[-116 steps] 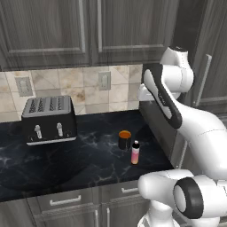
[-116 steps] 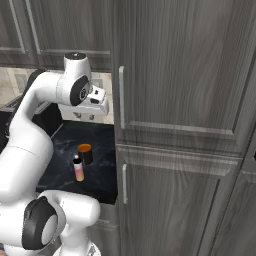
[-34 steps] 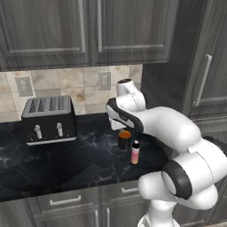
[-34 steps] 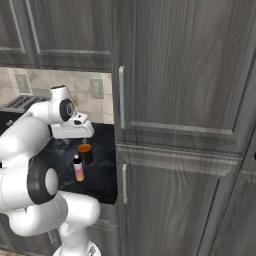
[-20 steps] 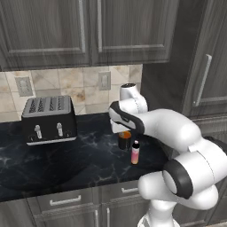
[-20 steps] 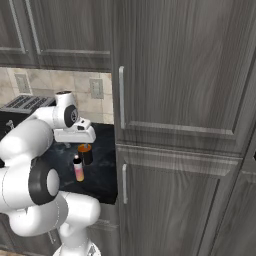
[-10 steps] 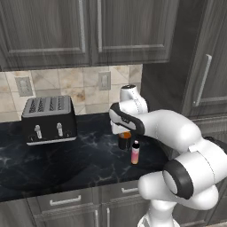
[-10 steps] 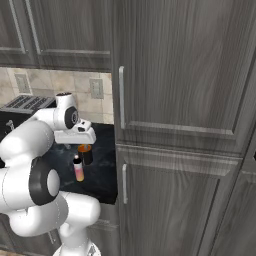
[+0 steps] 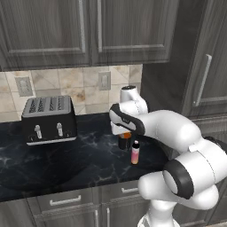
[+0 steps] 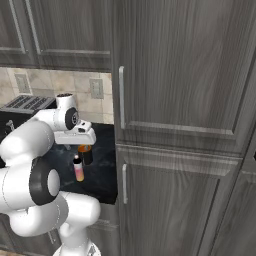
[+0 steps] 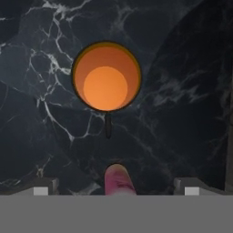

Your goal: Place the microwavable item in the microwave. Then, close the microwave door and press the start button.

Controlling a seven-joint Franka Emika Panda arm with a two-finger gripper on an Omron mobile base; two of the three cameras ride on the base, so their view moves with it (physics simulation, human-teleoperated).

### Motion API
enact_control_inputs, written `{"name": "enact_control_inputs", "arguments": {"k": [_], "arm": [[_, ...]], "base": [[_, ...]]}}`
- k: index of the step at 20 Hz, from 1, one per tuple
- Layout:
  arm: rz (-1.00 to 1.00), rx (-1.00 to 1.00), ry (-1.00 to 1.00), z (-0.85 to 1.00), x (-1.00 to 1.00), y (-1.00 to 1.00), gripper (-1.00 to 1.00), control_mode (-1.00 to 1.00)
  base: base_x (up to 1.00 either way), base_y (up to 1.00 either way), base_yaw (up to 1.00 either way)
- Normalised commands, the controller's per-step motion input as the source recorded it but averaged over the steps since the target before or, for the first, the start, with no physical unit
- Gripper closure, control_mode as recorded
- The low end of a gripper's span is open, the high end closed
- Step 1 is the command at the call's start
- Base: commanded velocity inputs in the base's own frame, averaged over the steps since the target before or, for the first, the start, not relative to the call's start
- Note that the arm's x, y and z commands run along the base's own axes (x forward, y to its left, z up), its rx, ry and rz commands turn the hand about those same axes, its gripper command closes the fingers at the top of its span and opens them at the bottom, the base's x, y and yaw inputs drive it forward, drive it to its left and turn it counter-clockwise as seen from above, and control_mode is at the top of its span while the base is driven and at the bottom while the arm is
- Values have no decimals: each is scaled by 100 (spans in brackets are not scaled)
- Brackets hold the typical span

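Note:
The microwavable item point(image 11: 106, 76) is a small dark cup with an orange top, seen from straight above in the hand view. It stands on the black marble counter point(image 9: 80, 159), where the cup point(image 9: 124, 142) sits just under the hand. My gripper point(image 9: 122, 133) hangs above it, off centre, open, with one fingertip point(image 11: 43, 184) at each side of the hand view's bottom and part of a bottle showing between them. From the right base view the cup point(image 10: 86, 155) shows below the gripper point(image 10: 82, 143). The microwave, its door and the start button are out of view.
A slim pink-orange bottle point(image 9: 135, 152) stands close in front of the cup, and its pink body shows between the fingertips. A black-and-silver toaster point(image 9: 48, 119) sits at the counter's left. Tall grey cabinet doors point(image 10: 185, 100) rise to the right.
The hand has sunk a little toward the cup but is not centred over it. The jaws remain open. The cup and bottle have not moved.

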Motion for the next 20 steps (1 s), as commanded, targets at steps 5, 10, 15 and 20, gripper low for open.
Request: {"name": "enact_control_inputs", "arguments": {"k": [5, 10, 15, 20], "arm": [[0, 0, 0, -1, 0, 0, -100, -100], [0, 0, 0, -2, 0, 0, -100, -100], [0, 0, 0, -1, 6, 0, -100, -100], [0, 0, 0, 0, 11, 0, -100, -100]], "base": [[0, 0, 0], [0, 0, 0], [0, 0, 0], [0, 0, 0]]}}
